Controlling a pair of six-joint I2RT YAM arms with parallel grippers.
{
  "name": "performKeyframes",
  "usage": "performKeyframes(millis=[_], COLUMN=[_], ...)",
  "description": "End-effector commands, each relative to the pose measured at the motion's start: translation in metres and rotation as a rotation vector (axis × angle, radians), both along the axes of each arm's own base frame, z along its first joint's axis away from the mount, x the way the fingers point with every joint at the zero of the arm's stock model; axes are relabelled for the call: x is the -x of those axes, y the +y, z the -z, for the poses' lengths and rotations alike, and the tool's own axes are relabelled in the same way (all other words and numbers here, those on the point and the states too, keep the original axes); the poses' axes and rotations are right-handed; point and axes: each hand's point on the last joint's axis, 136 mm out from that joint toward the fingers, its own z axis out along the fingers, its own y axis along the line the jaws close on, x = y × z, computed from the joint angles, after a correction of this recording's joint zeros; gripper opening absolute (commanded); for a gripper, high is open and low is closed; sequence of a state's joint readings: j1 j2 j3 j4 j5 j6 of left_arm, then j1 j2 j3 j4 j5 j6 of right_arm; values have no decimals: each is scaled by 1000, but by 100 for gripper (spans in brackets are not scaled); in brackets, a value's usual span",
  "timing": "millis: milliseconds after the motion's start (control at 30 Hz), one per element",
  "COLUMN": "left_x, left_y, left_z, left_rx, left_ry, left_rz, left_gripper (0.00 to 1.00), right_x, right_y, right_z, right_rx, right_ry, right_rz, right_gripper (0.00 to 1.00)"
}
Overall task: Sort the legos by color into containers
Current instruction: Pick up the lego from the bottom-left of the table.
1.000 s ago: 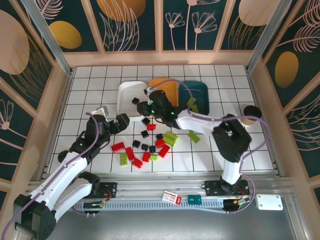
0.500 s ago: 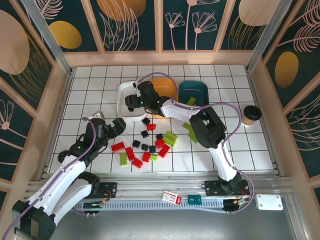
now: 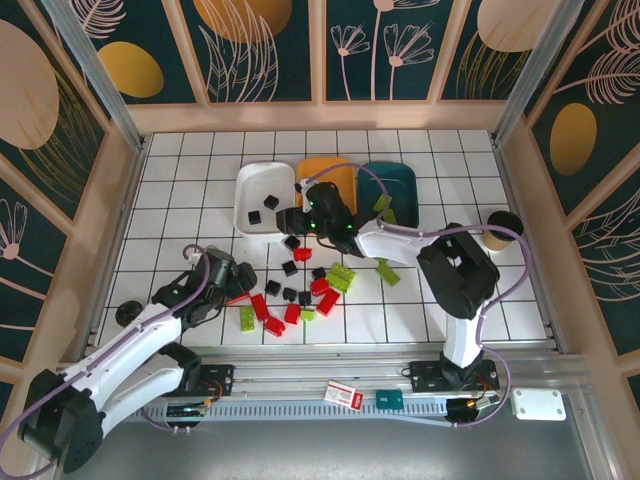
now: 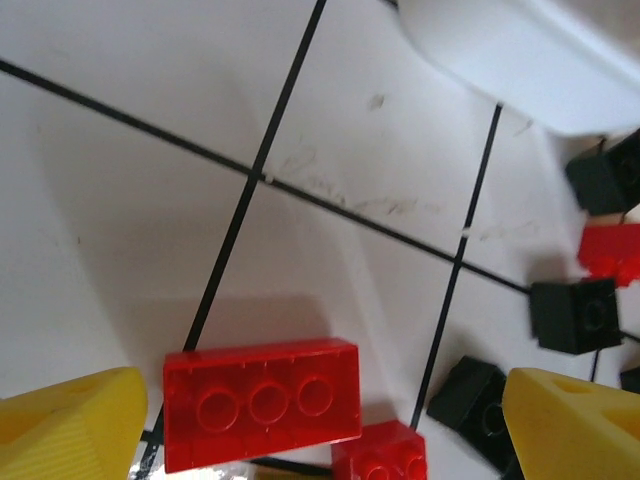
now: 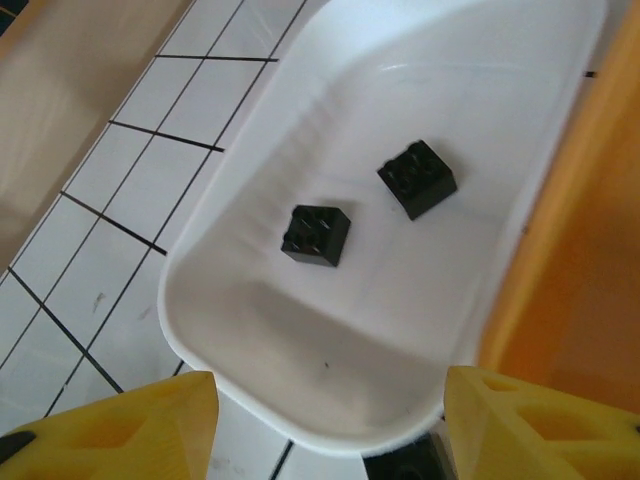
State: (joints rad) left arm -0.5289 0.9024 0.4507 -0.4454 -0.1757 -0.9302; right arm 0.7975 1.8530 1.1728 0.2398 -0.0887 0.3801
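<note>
Three trays sit in a row at the far side of the tiled table (image 3: 170,200): a white tray (image 3: 250,185) on the left, an orange tray (image 3: 335,172) in the middle and a teal tray (image 3: 400,180) on the right. Two black bricks (image 3: 270,201) lie apart on the floor of the white tray, studs up. A couple of green bricks (image 3: 385,208) rest at the near edge of the teal tray. I cannot tell what the orange tray holds, since the right arm crosses it

The right gripper (image 3: 290,218) hangs over the near right corner of the white tray, its jaws parted with nothing between them. The loose bricks (image 3: 327,300), red, green and black mixed, lie scattered on the table on the near side of the trays, between the two arms. The left gripper (image 3: 232,275) is low over the left edge of that scatter. Its jaws are spread wide to either side of a long red brick (image 4: 260,402), which lies flat on the table and is not gripped; one end is just beside one finger and the other finger is well clear. Another long red brick (image 4: 378,455) lies just beside its corner. A paper cup (image 3: 503,228) stands well off to the right
</note>
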Motion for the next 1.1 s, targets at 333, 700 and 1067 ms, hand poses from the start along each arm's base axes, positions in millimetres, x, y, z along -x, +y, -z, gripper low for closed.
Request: performKeyframes(millis=[333,700,1067], left_x=[-1,-4,-37], left_y=[4,0,-29], left_z=[38,55,-10], left_rx=[-135,-147,-39], left_ry=[92,117,-56], left_rz=[8,25,77], left_gripper=[88,71,51], right_x=[13,30,46], right_y=[-47,-75,-140], right_z=[-33,-29,-31], right_rx=[-107,-108,-156], right_ry=[-54,-51,-49], right_rz=[56,92,230], right_gripper=[62,62,62])
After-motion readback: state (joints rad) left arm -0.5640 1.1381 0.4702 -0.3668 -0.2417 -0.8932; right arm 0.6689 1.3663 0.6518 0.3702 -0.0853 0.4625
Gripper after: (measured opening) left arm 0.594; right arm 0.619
